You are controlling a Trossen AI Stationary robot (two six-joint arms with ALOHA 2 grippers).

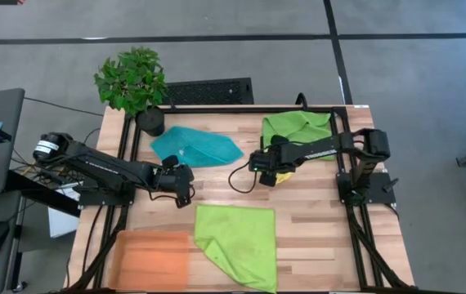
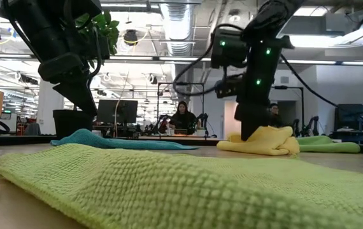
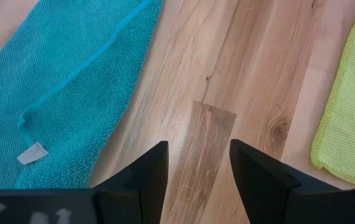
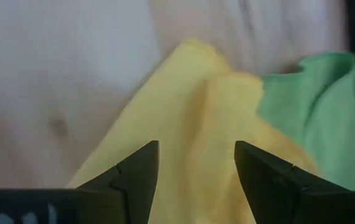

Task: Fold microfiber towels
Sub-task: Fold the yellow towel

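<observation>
A crumpled yellow towel lies bunched on the wooden table, beside a rumpled lime green towel at the far right. My right gripper stands open right over the yellow towel, pointing steeply down, one finger on either side of its raised fold. A teal towel lies spread at the far middle. A second lime green towel lies flat near the front edge. My left gripper hangs open above bare wood between the teal towel and the near green towel. My right gripper comes down at the bunched top of the yellow towel from above, slanting, with the cloth showing between its open fingers. Whether the fingertips touch the cloth, I cannot tell.
A flat orange tray lies at the near left corner. A potted plant stands at the far left corner, with a dark keyboard behind the table. A black frame rims the table. Bare wood lies open at the near right.
</observation>
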